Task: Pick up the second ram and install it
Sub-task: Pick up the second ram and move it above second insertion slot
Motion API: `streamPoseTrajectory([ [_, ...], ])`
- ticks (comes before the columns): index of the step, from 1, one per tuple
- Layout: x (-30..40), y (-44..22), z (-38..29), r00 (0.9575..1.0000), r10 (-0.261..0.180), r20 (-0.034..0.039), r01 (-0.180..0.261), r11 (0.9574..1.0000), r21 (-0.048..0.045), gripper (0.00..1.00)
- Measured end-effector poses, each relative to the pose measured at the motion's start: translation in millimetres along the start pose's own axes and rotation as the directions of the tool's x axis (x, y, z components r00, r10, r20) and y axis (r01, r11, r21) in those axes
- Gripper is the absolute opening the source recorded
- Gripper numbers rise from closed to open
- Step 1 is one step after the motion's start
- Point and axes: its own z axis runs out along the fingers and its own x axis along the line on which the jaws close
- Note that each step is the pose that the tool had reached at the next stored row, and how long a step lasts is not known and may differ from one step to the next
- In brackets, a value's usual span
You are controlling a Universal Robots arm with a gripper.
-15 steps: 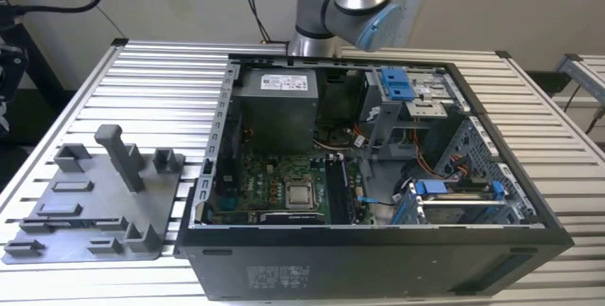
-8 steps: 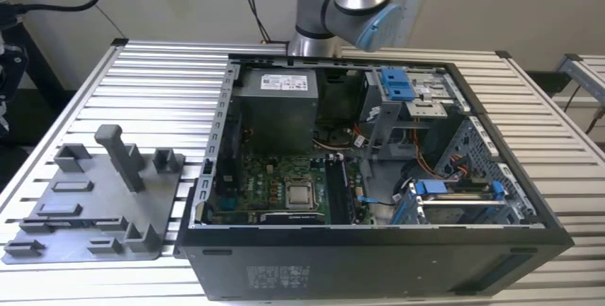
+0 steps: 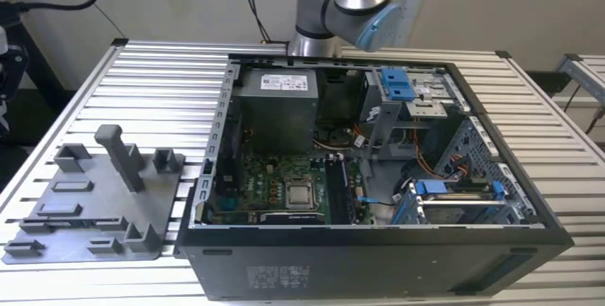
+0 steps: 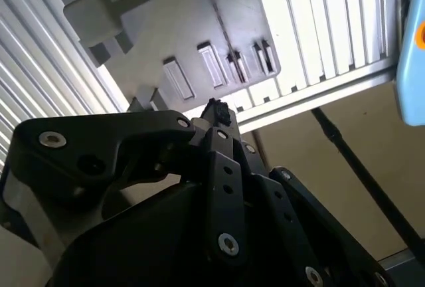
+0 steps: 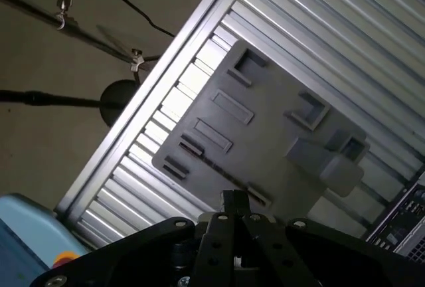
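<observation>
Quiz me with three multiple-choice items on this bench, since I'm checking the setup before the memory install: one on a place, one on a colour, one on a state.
1. In the exterior view, where is the grey holder plate?
A) on the table, at the exterior view's left of the computer case
B) inside the case
C) on top of the case

2. What colour are the drive-bay latches in the case?
A) red
B) blue
C) yellow

3. How is the case's upturned side?
A) shut by a panel
B) open, with the motherboard exposed
C) covered with a cloth

Answers: 1 A, the plate lies flat on the slatted table beside the case. 2 B, the latches stand out blue against the grey metal. 3 B, the board and its parts show from above.
</observation>
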Motion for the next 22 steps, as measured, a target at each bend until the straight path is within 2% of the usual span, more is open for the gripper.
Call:
streamPoseTrajectory([
  [9,-0.6,0.7,0.2,1.0,-0.008,-0.0003,0.008,1.0,0.0002,0.11],
  [13,-0.8,1.1,0.7,0.9976,-0.069,-0.0016,0.069,0.9976,0.001,0.11],
  [15,-0.8,1.0,1.1,0.9945,-0.105,-0.0022,0.105,0.9945,0.0014,0.11],
  [18,-0.9,1.3,1.9,0.9875,-0.158,-0.0033,0.158,0.9875,0.002,0.11],
  [22,-1.0,1.4,2.6,0.9742,-0.226,-0.0053,0.226,0.9742,0.0028,0.11],
])
